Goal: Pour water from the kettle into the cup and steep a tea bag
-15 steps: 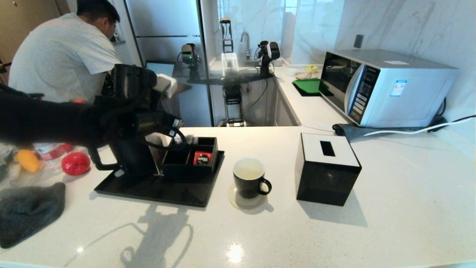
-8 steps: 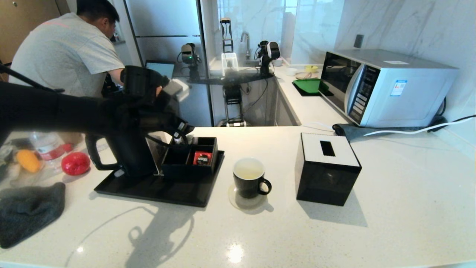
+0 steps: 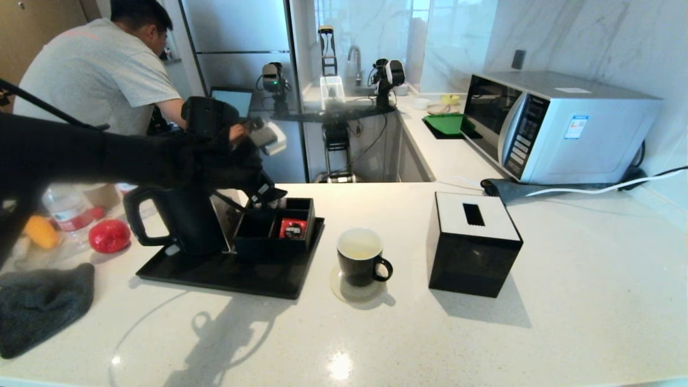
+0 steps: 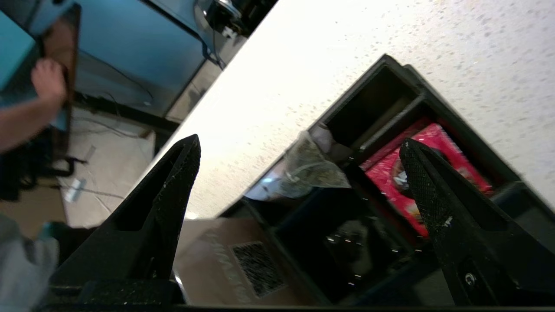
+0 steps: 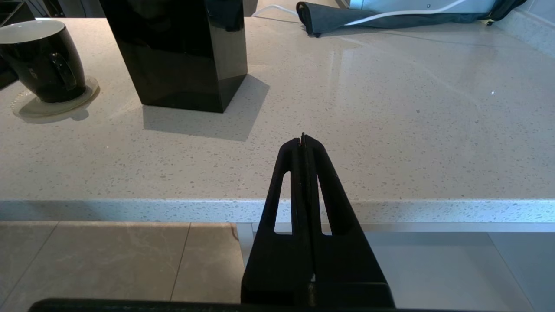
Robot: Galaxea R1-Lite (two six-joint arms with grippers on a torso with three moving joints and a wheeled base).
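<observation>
The black kettle [image 3: 185, 220] stands on the left end of the black tray [image 3: 226, 279], its loop handle pointing left. My left gripper [image 3: 267, 192] [image 4: 300, 141] hangs open just above the black organizer box [image 3: 274, 236], with nothing between its fingers. The grey-green tea bag [image 4: 310, 169] lies at the box's far corner, below the open jaws. The black cup [image 3: 359, 257] [image 5: 41, 60] sits on a coaster right of the tray; I cannot tell whether it holds water. My right gripper [image 5: 302, 136] is shut and empty, low in front of the counter's edge.
A red sachet [image 3: 293, 228] [image 4: 416, 173] lies in the organizer. A black tissue box [image 3: 473, 242] stands right of the cup, a microwave [image 3: 553, 126] behind it. A grey cloth [image 3: 37, 306], red fruit [image 3: 109, 235] and bottle [image 3: 67, 212] sit left. A person [image 3: 91, 75] works behind.
My left arm has moved from the kettle's top and swung right, over the organizer box. The kettle stays on the tray, its handle now uncovered.
</observation>
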